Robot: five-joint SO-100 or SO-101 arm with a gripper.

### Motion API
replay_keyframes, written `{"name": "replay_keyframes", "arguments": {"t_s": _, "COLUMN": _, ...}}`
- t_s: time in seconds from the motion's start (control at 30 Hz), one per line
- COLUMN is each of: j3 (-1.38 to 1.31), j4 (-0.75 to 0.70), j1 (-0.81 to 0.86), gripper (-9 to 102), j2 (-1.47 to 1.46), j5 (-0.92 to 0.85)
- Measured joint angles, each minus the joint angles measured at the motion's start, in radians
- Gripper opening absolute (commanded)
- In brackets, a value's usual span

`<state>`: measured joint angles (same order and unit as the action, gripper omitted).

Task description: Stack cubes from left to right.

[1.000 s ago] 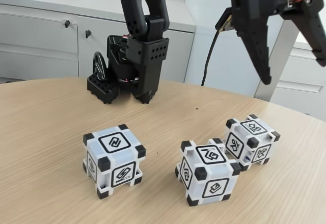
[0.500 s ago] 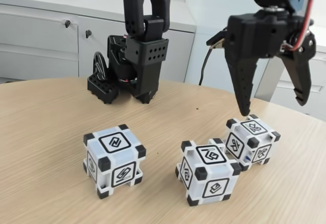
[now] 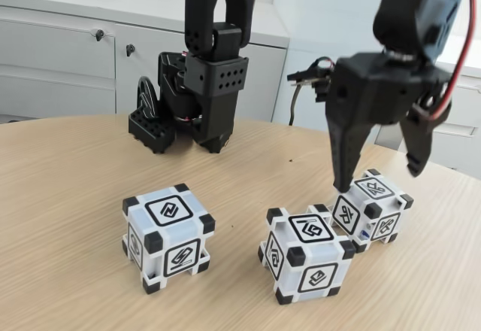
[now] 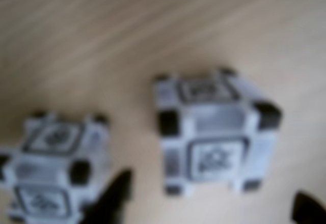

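gripper wide open, seemingly above right cube

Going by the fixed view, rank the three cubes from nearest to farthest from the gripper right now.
Gripper is open, over the right end of the table.
1. Right cube: directly below the fingertips, between them.
2. Middle cube: just left of it and closer to the camera.
3. Left cube: far left, well apart from the others.

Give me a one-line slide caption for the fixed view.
Open pincer descends over the rightmost cube; two more cubes sit unstacked.
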<state>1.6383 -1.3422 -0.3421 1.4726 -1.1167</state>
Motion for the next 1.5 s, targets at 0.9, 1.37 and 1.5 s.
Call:
{"name": "replay_keyframes", "arguments": {"t_s": 0.9, "j3": -0.003, "j4": 0.017, "j1": -0.002, "gripper": 29, "j2": -0.135, "j5": 0.0}}
{"name": "replay_keyframes", "arguments": {"t_s": 1.37, "j3": -0.035, "j4": 0.006, "j1": -0.002, "gripper": 20, "j2": -0.253, "j5": 0.037}}
{"name": "replay_keyframes", "arguments": {"t_s": 1.5, "j3": -0.035, "j4": 0.006, "j1": -0.002, "gripper": 20, "j2": -0.253, "j5": 0.089}}
